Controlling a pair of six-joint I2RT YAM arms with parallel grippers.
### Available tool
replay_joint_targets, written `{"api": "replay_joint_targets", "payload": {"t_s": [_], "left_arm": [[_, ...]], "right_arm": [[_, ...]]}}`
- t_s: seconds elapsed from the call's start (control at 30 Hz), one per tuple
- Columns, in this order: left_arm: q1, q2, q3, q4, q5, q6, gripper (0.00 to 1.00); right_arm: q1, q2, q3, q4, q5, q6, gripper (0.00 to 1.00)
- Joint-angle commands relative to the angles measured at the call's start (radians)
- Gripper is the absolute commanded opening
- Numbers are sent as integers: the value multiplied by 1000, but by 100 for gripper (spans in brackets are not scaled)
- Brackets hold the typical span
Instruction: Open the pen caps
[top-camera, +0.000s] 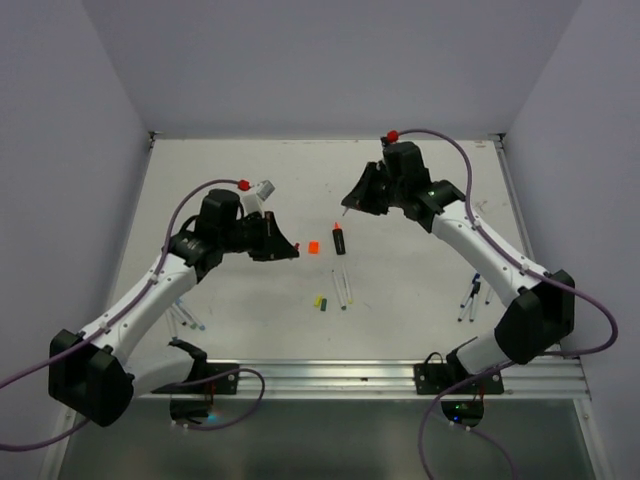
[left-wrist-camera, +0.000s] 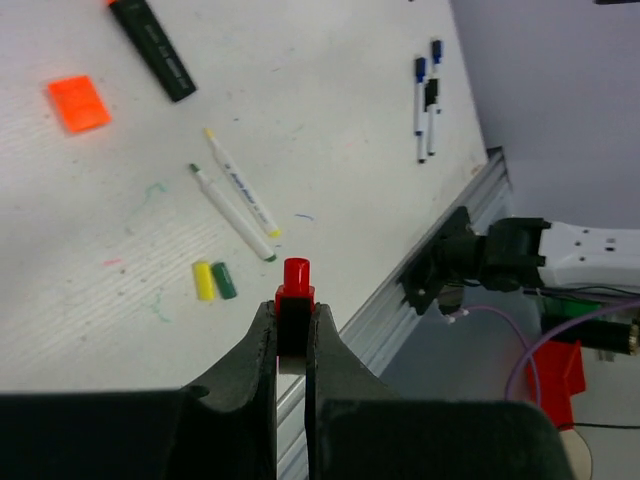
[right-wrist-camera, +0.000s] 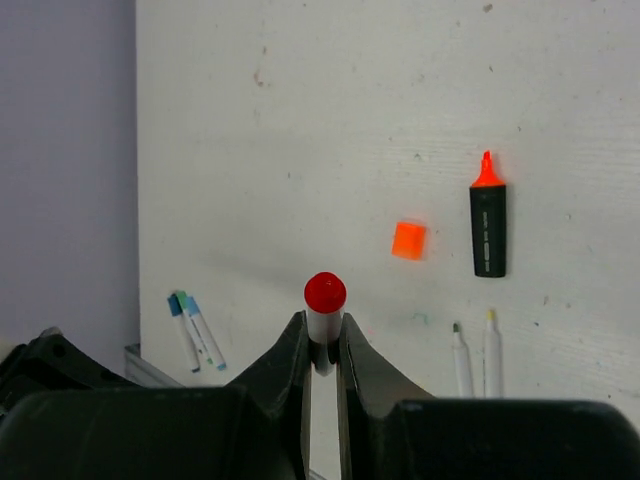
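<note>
Both pairs of jaws are closed: the left gripper (left-wrist-camera: 296, 335) pinches a red cap (left-wrist-camera: 296, 278) poking past its tips, the right gripper (right-wrist-camera: 322, 345) a white pen (right-wrist-camera: 325, 300), red end protruding.

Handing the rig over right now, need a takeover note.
Left gripper: shut on the red cap. Right gripper: shut on the red pen. The two are apart, cap off.
Done: black marker, orange cap beside it; green and yellow pens, yellow and green caps loose nearby.
To do: set these down, then pens by the left base and pens by the right base, which look capped.
</note>
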Motion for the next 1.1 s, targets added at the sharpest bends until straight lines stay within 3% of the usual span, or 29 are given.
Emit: {"api": "replay_joint_targets", "payload": {"t_s": [0.0, 0.17, 0.53, 1.07], "left_arm": [[6, 96, 72, -159, -187, 86, 0], [4, 211, 91, -147, -343, 60, 0], [15, 411, 154, -154, -590, 116, 0], [170, 558, 163, -108, -568, 164, 0]], "right_arm": [[-11, 111, 106, -200, 19, -119, 0], [-14, 250, 231, -418, 84, -265, 0], [-149, 320, 129, -526, 164, -319, 0], [-260, 465, 116, -509, 195, -379, 0]]}}
